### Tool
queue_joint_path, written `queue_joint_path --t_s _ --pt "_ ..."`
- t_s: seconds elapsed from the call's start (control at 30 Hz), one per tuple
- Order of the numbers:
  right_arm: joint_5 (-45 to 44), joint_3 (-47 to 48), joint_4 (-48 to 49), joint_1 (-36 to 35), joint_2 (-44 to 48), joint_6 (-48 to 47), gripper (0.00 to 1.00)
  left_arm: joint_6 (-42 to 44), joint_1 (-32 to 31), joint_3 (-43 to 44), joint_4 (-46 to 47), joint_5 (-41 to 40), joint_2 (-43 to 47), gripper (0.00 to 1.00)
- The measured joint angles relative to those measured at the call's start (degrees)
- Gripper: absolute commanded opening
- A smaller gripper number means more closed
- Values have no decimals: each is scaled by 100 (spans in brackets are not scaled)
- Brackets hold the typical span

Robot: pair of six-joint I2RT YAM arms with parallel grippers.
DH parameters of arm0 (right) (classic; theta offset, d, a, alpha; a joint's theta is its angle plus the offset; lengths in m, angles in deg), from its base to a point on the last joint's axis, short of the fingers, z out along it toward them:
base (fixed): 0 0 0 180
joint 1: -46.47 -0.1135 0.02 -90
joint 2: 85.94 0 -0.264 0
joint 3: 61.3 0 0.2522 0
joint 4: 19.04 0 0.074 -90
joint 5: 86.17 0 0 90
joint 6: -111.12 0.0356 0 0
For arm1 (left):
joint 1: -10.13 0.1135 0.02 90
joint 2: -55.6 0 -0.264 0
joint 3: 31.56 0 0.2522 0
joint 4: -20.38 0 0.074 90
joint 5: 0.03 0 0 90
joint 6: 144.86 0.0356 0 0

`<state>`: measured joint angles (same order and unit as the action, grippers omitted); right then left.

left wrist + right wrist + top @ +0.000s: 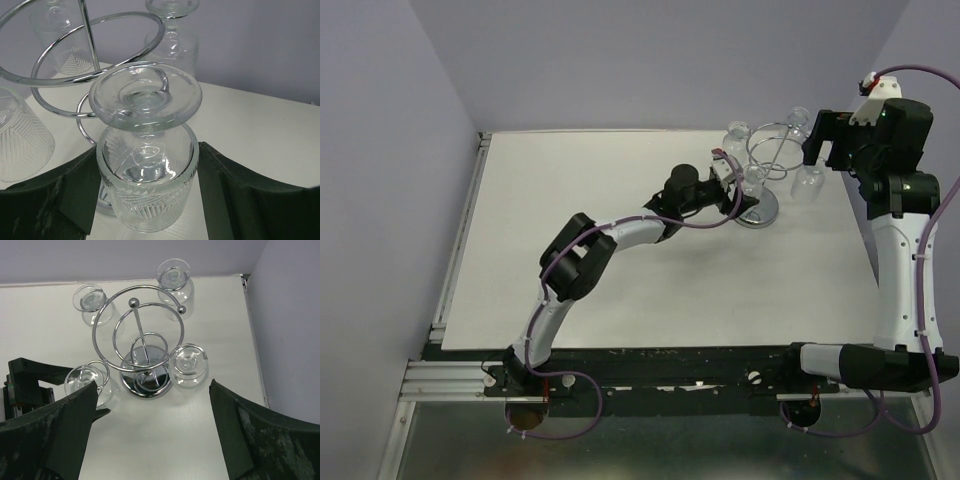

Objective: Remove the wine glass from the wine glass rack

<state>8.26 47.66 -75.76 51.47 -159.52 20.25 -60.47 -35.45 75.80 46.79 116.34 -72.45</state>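
The chrome wine glass rack (767, 160) stands at the table's far right; its stem and rings show in the left wrist view (86, 35) and from above in the right wrist view (142, 342). A ribbed clear wine glass (147, 190) hangs upside down, its foot (145, 95) at a hook loop. My left gripper (148, 150) is shut on its bowl, one finger (55, 200) on each side; it also shows in the top view (738, 190). My right gripper (152, 385) (817, 140) is open and empty, high above the rack.
Three more glasses hang from the rack (90, 299) (175, 277) (189, 364). The round mirrored base (150, 382) sits on the white table (620, 270). The right wall (295, 315) is close beside the rack, and the table's right edge runs along it.
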Motion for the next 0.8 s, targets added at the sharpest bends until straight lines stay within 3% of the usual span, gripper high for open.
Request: queue_joint_path --t_s 0.47,0.67,0.8 --pt "299 -92 68 0 127 -120 98 -52 -20 -1163 -4 -136 850 0" --pt "1252 -831 466 0 719 -1154 91 -492 249 -1873 -531 -79 1917 0" --pt "1663 -1191 756 -321 1058 -1941 87 -1156 879 -1801 -1198 243 2629 0"
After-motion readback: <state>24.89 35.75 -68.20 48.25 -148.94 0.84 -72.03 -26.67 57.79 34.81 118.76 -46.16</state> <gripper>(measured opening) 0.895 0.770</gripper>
